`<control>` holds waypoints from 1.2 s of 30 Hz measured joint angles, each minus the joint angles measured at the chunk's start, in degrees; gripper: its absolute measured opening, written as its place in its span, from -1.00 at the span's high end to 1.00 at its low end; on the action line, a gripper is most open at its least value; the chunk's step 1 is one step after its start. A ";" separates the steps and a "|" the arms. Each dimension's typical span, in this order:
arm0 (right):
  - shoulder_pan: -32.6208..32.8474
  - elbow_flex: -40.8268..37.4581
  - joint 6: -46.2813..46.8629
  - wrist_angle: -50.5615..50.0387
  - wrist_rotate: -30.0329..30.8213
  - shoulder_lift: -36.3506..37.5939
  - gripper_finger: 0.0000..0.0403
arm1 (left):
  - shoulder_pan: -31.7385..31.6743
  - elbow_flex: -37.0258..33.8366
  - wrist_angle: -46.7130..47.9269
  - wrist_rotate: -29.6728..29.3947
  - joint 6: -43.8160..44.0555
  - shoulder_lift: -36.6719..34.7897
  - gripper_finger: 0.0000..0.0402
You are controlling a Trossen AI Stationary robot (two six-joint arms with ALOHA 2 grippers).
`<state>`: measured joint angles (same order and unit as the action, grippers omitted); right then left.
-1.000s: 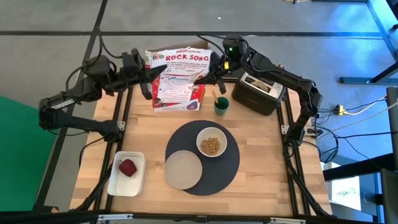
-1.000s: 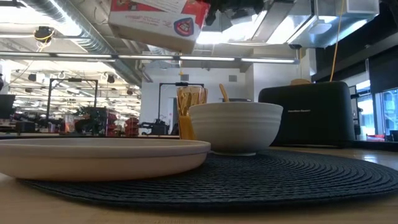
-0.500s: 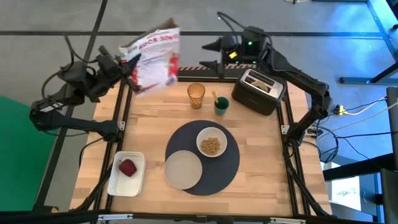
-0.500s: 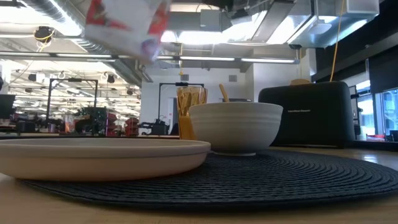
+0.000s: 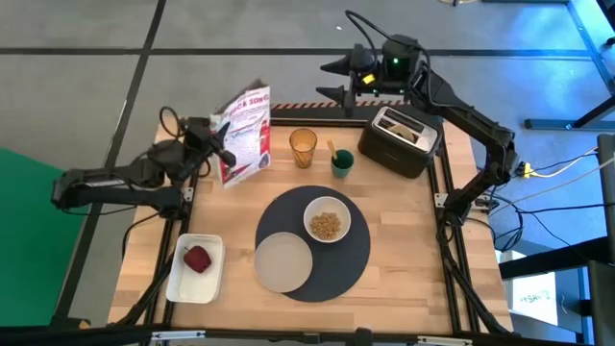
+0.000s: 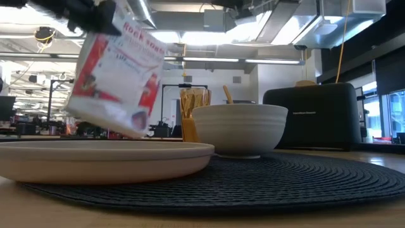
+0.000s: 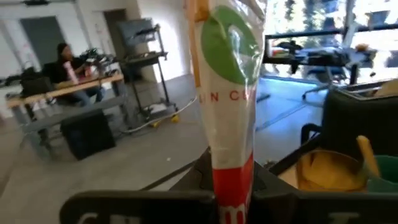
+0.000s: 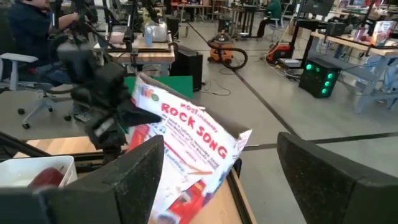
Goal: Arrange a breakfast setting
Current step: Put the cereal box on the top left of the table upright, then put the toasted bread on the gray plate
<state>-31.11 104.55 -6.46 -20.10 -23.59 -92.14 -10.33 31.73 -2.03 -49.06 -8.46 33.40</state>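
Observation:
A round dark mat (image 5: 354,271) carries a white bowl (image 5: 327,223) of cereal and a flat white plate (image 5: 282,261). Behind it stand an amber tumbler (image 5: 303,147) and a green cup (image 5: 342,163) holding the orange-handled spoon (image 5: 332,151). My left gripper (image 5: 213,146) is shut on a red-and-white cereal bag (image 5: 242,133) at the table's far left. My right gripper (image 5: 336,82) stands open above the far edge, touching nothing. My left gripper pinches the cereal bag between its two fingers at its lower red part (image 7: 231,180), seen edge-on in the left wrist view. The fingers come level from the table's left. The bag stands nearly upright, a little tilted; whether its bottom (image 6: 126,130) touches the table I cannot tell.
A black toaster (image 5: 399,139) stands at the far right. A white tray (image 5: 181,281) with a red lump lies at the near left. Bare wood shows on the table's near right. People sit at desks in the room beyond.
My right gripper has opened, let go of the cereal bag and drawn back toward the far edge. My left gripper has carried the bag from above the tumbler toward the table's left and down, turning it more upright. The tumbler now shows.

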 joint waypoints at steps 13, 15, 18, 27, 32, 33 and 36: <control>0.00 -0.02 0.56 -1.89 -1.82 0.00 -0.48 | -1.90 -17.15 -7.46 -2.78 9.58 -10.79 1.00; 0.00 -0.02 1.73 -2.16 -2.29 0.00 -0.48 | -2.02 -19.10 -7.13 -3.54 11.26 -11.25 1.00; 0.02 -0.02 2.56 -2.85 -3.05 0.00 -0.48 | -2.05 -19.89 -7.45 -4.38 12.33 -11.61 0.98; 0.02 -0.04 3.65 -3.32 -4.48 -0.02 -0.48 | -2.03 -18.92 -7.70 -8.24 9.39 -11.38 0.71; 0.02 -0.04 4.67 -3.28 -4.52 -0.02 -0.48 | -2.03 -16.17 -7.73 -8.82 5.99 -11.40 0.48; 0.02 -0.04 4.68 -3.24 -4.53 -0.04 -0.48 | -2.03 -15.62 -7.75 -8.82 4.99 -11.40 0.43; 0.02 -0.04 4.68 -2.84 -4.93 -0.04 -0.48 | -2.03 -14.08 -7.84 -8.72 3.26 -11.40 0.30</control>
<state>-31.09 104.51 -1.78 -22.94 -28.53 -92.18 -12.36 17.64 -9.87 -57.78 -5.20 22.00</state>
